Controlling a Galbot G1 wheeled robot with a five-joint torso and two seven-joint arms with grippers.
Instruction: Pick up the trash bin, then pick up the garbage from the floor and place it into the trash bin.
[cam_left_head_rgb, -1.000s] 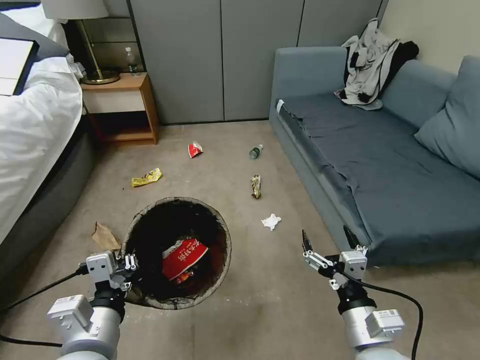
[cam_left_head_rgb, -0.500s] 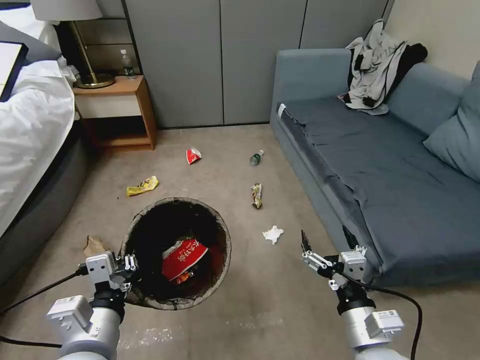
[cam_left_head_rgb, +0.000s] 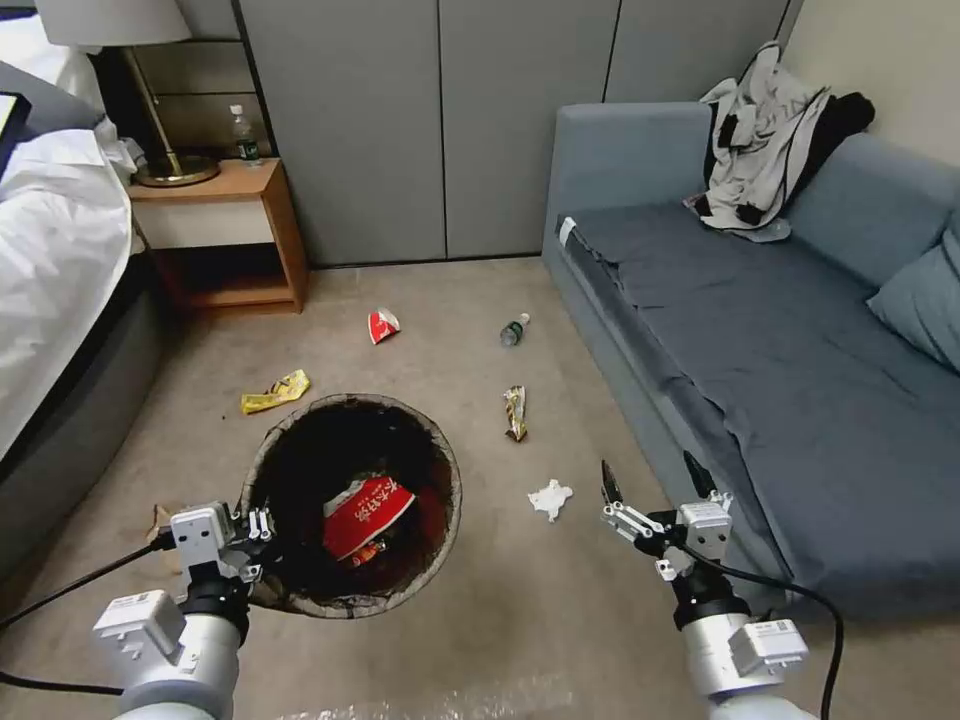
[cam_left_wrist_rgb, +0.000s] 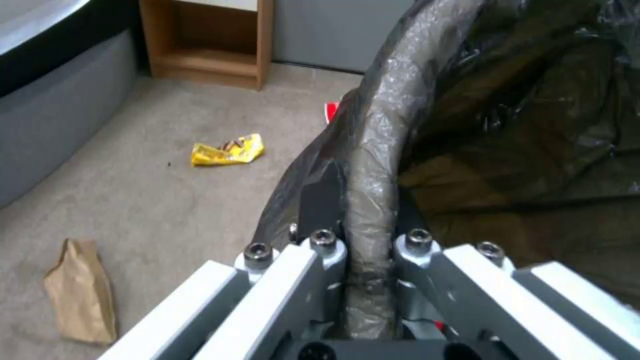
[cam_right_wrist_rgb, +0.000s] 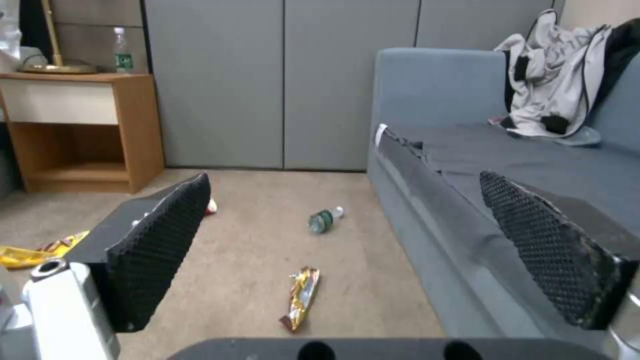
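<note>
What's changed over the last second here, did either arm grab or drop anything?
No grab, no release. The whole head view has shifted, so the camera moved with the robot, not the litter. The left gripper stays shut on the rim of the trash bin, a red carton still inside. The right gripper stays open and empty near the white tissue.

Grey-walled room (cam_left_head_rgb: 440, 120), carpet (cam_left_head_rgb: 560, 600), blue sofa (cam_left_head_rgb: 780, 330)
</note>
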